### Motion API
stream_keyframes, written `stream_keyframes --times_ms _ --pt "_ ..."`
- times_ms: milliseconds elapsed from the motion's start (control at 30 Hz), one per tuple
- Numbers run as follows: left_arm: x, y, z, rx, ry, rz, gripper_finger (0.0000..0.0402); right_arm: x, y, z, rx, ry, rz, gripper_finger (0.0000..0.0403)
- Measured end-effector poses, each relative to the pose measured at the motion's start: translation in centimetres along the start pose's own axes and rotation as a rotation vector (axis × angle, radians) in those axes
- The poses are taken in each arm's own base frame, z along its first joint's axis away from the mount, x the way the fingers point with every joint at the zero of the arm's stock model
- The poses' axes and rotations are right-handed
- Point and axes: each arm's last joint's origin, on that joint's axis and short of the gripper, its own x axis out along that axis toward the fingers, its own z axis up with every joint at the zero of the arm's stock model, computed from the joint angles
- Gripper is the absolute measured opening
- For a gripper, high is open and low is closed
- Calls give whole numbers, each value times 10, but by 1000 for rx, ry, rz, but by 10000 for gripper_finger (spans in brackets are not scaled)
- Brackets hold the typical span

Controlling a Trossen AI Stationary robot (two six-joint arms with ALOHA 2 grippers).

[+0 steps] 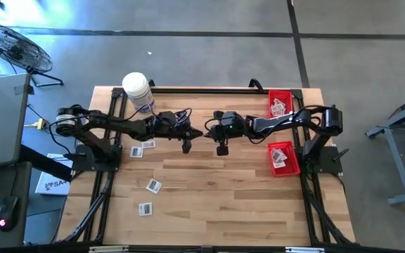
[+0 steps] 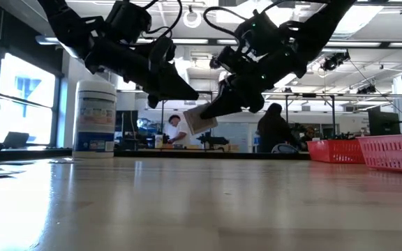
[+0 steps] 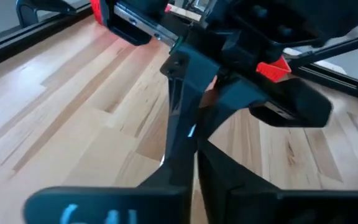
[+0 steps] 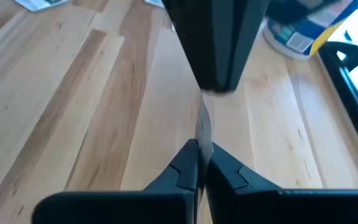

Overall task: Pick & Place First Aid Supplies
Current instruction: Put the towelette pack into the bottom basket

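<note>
**Mid-air handover of one packet at table centre**

Both grippers meet above the middle of the wooden table (image 1: 209, 190). A single white packet (image 2: 199, 120) hangs between them, clear of the surface. The right gripper (image 4: 202, 144) is clenched on the packet's thin edge. The left gripper (image 3: 188, 134) is just starting to open, close to the same packet.

Handling judgement: the packet looks light, thin and flexible, likely to bend or slip if held at a corner alone. A grip well onto the flat faces, near an edge, seems safest.

Four more packets (image 1: 148, 145) lie on the table's left half. Two red bins (image 1: 284, 159) at the right edge hold others. A white jar (image 1: 138, 92) stands at the rear left.
</note>
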Motion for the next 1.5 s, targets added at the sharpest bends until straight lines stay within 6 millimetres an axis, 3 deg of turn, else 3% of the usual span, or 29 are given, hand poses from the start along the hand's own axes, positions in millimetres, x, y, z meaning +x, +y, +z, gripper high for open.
stream_keyframes --times_ms 100,200,300,433,600,733,900,1100,1500 --pt "-5 -1 3 0 5 -2 51 -4 1 -1 44 43 7 10" --pt "-15 -3 7 10 38 15 94 -21 2 2 54 127 -18 5" --pt "-28 -4 8 39 106 40 125 -48 7 6 67 269 -95 6" --pt "-33 -3 2 46 182 98 139 -98 15 9 147 474 -189 4" --pt "-28 -2 -7 53 227 146 139 -159 25 11 376 772 -226 4" --pt "-23 0 -10 55 229 166 140 -186 34 8 585 990 -228 3" --pt "-19 2 -12 81 221 181 140 -188 48 -16 717 1158 -271 3" --pt "-19 2 -12 92 216 185 140 -178 69 -49 764 1234 -226 4" --pt "-19 2 -11 62 212 187 140 -158 83 -89 735 1148 -153 9"
